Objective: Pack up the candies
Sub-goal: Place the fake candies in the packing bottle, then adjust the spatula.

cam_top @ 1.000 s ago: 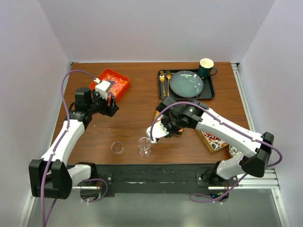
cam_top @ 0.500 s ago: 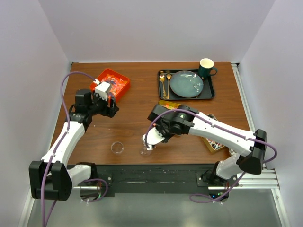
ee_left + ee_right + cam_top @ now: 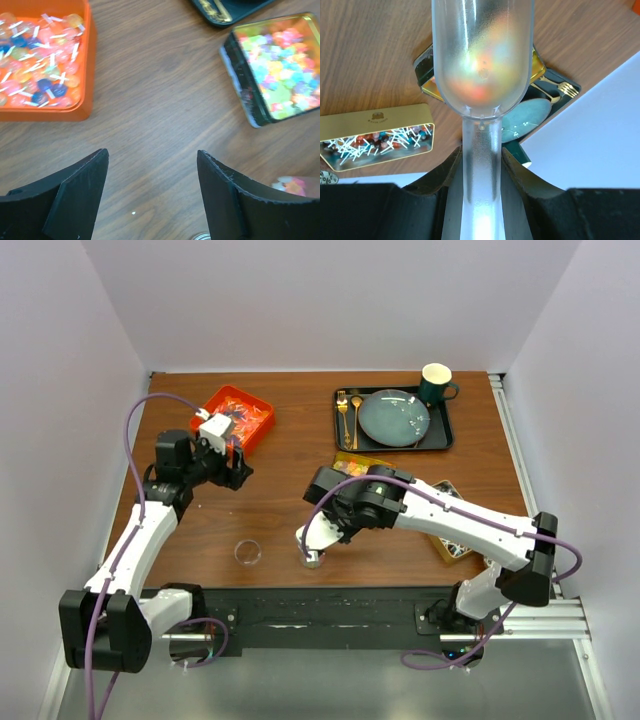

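Note:
My right gripper [image 3: 481, 155] is shut on the handle of a clear plastic scoop [image 3: 482, 65] whose bowl holds orange, red and yellow candies. In the top view the right gripper [image 3: 330, 525] tips the scoop [image 3: 307, 537] right over a small glass jar [image 3: 313, 559] near the front edge. An orange tray [image 3: 85, 107] at the back left holds lollipops. A gold tin [image 3: 240, 80] is filled with bright gummy candies [image 3: 280, 70]. My left gripper [image 3: 152, 165] hangs open over bare wood beside the orange tray [image 3: 262, 418], holding nothing.
A second gold tin [image 3: 375, 120] with lollipops lies at the right [image 3: 450, 540]. A black tray [image 3: 444, 430] at the back carries a teal plate [image 3: 394, 417], gold cutlery [image 3: 348, 412] and a mug [image 3: 435, 383]. A round clear lid [image 3: 248, 552] lies left of the jar.
My right arm has swung left and toward the front edge with the scoop, which now covers the jar. The left arm has barely moved.

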Tool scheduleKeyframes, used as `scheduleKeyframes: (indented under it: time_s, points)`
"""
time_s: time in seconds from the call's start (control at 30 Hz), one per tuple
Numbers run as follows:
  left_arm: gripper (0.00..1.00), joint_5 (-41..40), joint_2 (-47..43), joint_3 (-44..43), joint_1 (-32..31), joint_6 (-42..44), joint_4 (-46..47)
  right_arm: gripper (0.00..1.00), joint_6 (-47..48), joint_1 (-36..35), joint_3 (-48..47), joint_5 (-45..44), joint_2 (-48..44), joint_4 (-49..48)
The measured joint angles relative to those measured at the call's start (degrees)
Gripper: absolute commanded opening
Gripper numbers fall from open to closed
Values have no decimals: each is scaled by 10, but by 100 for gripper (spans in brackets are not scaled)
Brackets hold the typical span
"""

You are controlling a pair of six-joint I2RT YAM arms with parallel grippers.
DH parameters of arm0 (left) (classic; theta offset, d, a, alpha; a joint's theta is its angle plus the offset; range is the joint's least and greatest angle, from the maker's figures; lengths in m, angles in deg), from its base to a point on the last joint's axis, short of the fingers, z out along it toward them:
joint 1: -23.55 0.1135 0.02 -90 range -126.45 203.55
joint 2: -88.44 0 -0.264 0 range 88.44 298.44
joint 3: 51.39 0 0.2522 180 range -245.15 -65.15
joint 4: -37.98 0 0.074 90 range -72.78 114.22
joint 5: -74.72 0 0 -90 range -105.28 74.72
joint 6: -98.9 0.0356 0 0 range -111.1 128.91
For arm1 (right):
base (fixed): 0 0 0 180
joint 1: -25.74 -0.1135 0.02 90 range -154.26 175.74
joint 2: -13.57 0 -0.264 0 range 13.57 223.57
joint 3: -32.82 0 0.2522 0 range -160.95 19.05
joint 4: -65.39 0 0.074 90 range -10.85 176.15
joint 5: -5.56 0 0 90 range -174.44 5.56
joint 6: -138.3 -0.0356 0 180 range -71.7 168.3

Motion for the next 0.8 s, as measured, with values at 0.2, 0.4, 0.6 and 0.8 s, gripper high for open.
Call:
scheduleKeyframes:
  time_s: [0.2,0.4,0.6,0.8]
  points:
    - [39,111,-10,12,0,-21,24,0,-20,-1,-17,-1,-3,12]
    - [0,248,-28,29,-9,-94,101,0,-86,42,-17,23,-11,2]
    - [0,328,-27,39,-33,-169,176,0,-162,138,-36,78,8,-19]
    - [0,348,2,39,-46,-195,205,0,-203,142,-117,140,69,-28]
